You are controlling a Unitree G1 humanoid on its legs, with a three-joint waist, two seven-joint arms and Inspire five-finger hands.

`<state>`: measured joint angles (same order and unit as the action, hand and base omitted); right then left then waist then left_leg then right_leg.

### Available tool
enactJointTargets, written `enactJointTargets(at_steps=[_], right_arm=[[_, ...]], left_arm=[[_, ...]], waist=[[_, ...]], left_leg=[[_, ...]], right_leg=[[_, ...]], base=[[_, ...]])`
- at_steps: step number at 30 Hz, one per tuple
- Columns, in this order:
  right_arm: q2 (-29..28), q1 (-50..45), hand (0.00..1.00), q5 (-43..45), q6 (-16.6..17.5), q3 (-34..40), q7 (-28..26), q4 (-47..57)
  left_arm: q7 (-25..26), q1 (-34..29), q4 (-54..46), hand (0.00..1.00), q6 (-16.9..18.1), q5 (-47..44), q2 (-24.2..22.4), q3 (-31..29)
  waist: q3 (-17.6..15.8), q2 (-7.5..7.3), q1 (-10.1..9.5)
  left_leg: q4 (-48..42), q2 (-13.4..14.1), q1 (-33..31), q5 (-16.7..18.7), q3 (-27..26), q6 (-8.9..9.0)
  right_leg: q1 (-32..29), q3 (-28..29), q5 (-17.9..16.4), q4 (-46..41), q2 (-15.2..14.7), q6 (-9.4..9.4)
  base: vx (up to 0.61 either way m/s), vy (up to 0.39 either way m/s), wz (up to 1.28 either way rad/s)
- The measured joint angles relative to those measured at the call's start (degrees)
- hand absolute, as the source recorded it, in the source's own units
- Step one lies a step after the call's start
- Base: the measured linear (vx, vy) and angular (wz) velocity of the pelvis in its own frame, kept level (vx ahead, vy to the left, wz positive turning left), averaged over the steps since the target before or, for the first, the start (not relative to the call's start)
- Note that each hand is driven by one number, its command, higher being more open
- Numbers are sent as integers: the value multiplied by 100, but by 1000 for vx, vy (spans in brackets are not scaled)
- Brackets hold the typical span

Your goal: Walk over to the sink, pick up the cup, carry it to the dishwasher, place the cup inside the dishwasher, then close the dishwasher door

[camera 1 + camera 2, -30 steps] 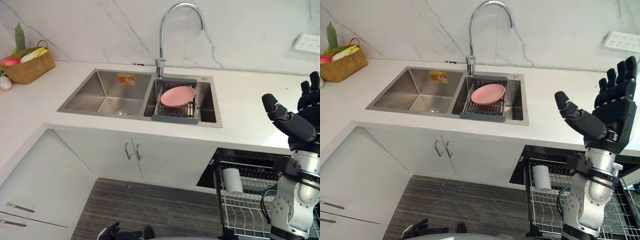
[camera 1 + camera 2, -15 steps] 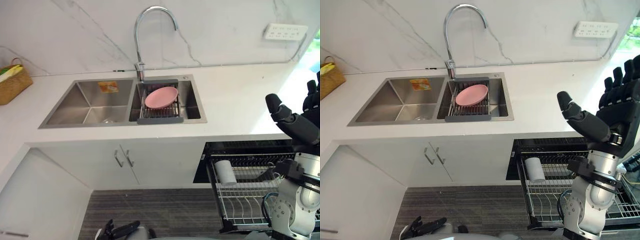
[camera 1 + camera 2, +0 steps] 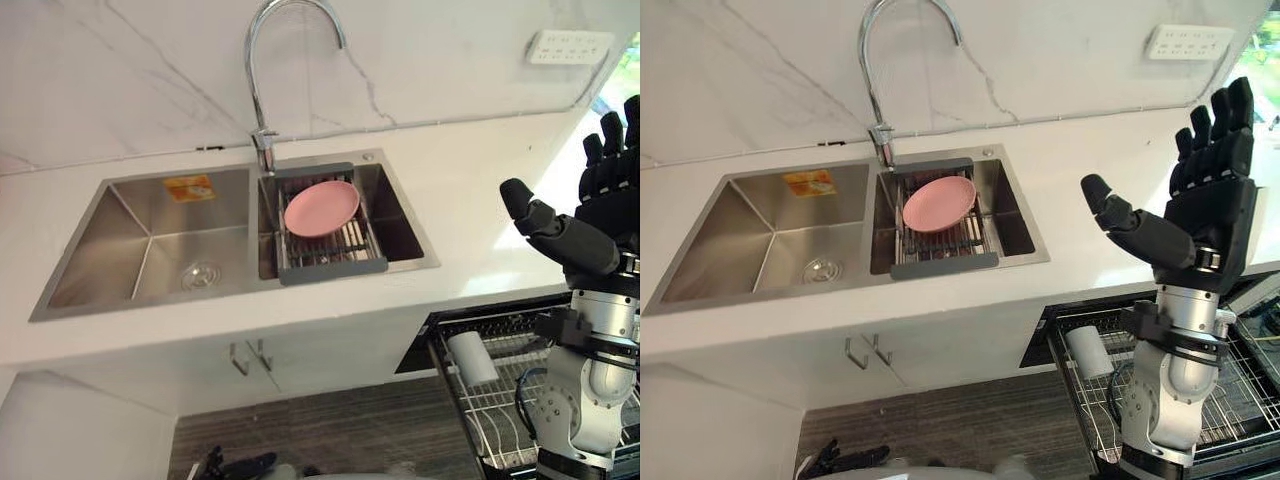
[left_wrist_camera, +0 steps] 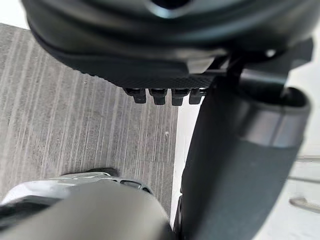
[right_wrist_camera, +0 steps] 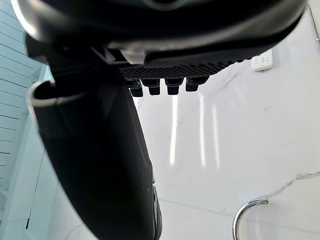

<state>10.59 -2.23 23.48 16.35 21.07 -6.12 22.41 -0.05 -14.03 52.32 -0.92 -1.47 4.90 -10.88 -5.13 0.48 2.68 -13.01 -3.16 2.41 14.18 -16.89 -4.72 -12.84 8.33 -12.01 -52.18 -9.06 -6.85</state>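
Note:
A white cup [image 3: 1088, 351] lies on its side at the left end of the pulled-out wire dishwasher rack [image 3: 1238, 392], below the counter right of the sink [image 3: 130, 240]. My right hand [image 3: 1205, 215] is raised above the counter's right end, over the rack, open with straight fingers and thumb spread, holding nothing. Its thumb [image 5: 100, 165] shows against the marble wall in the right wrist view. My left hand [image 3: 845, 459] hangs low over the striped floor, fingers relaxed and empty.
A pink plate [image 3: 321, 208] rests on a grey drain rack [image 3: 330, 262] in the sink's right basin, under the chrome tap [image 3: 262, 90]. A white socket strip [image 3: 1182, 42] sits on the marble wall. White cabinet doors [image 3: 865, 352] are below the sink.
The camera has swung and moved closer, so the sink looks larger and the wicker basket has left the picture. My right hand is at about the same height. The cup has not moved.

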Motion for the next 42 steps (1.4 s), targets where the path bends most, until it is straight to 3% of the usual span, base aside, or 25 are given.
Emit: enactJointTargets(at_steps=[2, 3, 4, 5, 6, 8, 10, 12, 18, 22, 25, 26, 29, 31, 32, 33, 37, 42], right_arm=[[-2, -1, 100, -1, 4, -172, -25, -4], [-4, -2, 100, 0, 4, -248, -58, -4], [-4, -2, 100, 1, 4, -265, -62, -4], [-3, 0, 100, 7, 4, -335, -106, -6], [-7, -2, 100, 14, 7, -403, -174, -11], [29, -59, 100, 18, 14, -449, -259, -130], [13, -52, 100, 24, 14, -480, -274, -189], [-37, -48, 100, 78, 6, -444, -294, -219], [-67, 111, 100, 109, 11, -417, -394, -119], [-98, 194, 100, 168, 4, -451, -539, -119], [-147, 153, 100, 231, -3, -593, -675, -60], [-158, 150, 100, 212, -10, -638, -712, -20], [-177, 178, 100, 212, -21, -662, -684, -83], [-188, 162, 100, 208, -21, -747, -667, -108], [-185, 146, 100, 193, -19, -820, -690, -117], [-167, -75, 100, 179, 7, -801, -1275, -72], [-167, -75, 100, 179, 7, -797, -1274, -74], [-203, -74, 100, 351, -20, -791, -1278, -160]], left_arm=[[49, -13, -4, 100, -75, 31, 16, 119], [99, 66, -4, 100, -190, 28, 30, 121], [107, 88, -5, 100, -210, 28, 44, 121], [113, 152, -3, 100, -293, 29, 115, 124], [108, 170, 1, 100, -349, 33, 195, 124], [121, 238, 36, 100, -431, 44, 109, 123], [103, 263, -18, 100, -430, 54, 91, 131], [178, 312, -12, 100, -446, 52, 76, 121], [412, 265, -15, 100, -450, 177, 34, 104], [648, 188, -20, 100, -447, 403, -67, -60], [946, 177, -85, 100, -440, 439, -132, -293], [1079, 151, -238, 100, -425, 434, -181, -473], [1102, 76, -313, 100, -335, 607, -159, -574], [1102, -39, -354, 100, -249, 610, -196, -574], [1101, -149, -353, 100, -239, 604, -237, -574], [990, -257, -342, 100, -383, 476, -435, -679], [990, -260, -340, 100, -382, 476, -432, -680], [625, -284, -203, 100, -363, 211, -356, -825]], waist=[[39, 57, 25], [49, 56, 73], [51, 45, 83], [77, -1, 105], [112, -108, 134], [123, 60, 128], [108, 60, 56], [83, 65, 15], [89, 100, -49], [52, 133, -167], [-13, 94, -193], [-129, 61, -256], [-148, 59, -432], [-164, 95, -432], [-121, 197, -435], [31, 220, -528], [37, 215, -551], [158, 76, -597]], left_leg=[[192, 71, 297, 9, -98, -1], [178, 213, 351, 7, -98, 44], [162, 248, 352, 5, -98, 66], [82, 339, 367, 42, -88, 180], [15, 340, 473, 122, -51, 316], [-218, 606, 564, 186, 97, 420], [15, 658, 597, 245, 462, 489], [488, 706, 767, -52, 659, 570], [552, 655, 810, -95, 630, 581], [402, 639, 775, -94, 527, 586], [-1100, 691, 19, -59, 519, 652], [-1755, 781, -354, 130, 497, 764], [-918, 833, -581, 236, 587, 758], [-338, 831, -639, -34, 766, 848], [-252, 788, -548, -134, 822, 845], [589, 649, 17, -938, 577, 591], [627, 649, 14, -948, 593, 591], [934, 668, 140, -1128, 612, 606]], right_leg=[[-382, -716, -162, 69, -89, 232], [-512, -1232, -169, 911, 14, 289], [-520, -1327, -158, 1142, 48, 304], [-497, -1591, 123, 2201, 199, 434], [-391, -1698, 1058, 3089, 320, 644], [111, -1792, 1137, 3545, 609, 759], [329, -1738, 1158, 3782, 743, 790], [613, -1719, 1215, 4055, 877, 779], [1376, -1636, 2029, 5692, 965, 663], [1370, -1512, 2020, 5722, 966, 648], [1368, -1470, 1901, 5740, 838, 713], [1423, -1414, 1896, 5714, 783, 745], [1448, -1228, 1900, 5736, 697, 754], [1468, -1120, 1878, 5742, 659, 720], [1482, -965, 1834, 5743, 674, 657], [1554, -833, 1875, 5737, 607, 414], [1575, -859, 1876, 5735, 602, 414], [1578, -1198, 1822, 5711, 590, 451]], base=[[292, 15, -33], [291, -42, -15], [283, -106, -8], [288, -145, -6], [309, -167, -1], [320, -144, -13], [206, -141, -23], [114, -91, -10], [30, 48, -6], [-1, 29, -13], [-24, -33, -2], [-62, 5, -11], [-36, 29, -27], [-28, 77, -40], [-13, 71, -37], [-7, 51, -27], [0, 0, 2], [-13, -21, 10]])
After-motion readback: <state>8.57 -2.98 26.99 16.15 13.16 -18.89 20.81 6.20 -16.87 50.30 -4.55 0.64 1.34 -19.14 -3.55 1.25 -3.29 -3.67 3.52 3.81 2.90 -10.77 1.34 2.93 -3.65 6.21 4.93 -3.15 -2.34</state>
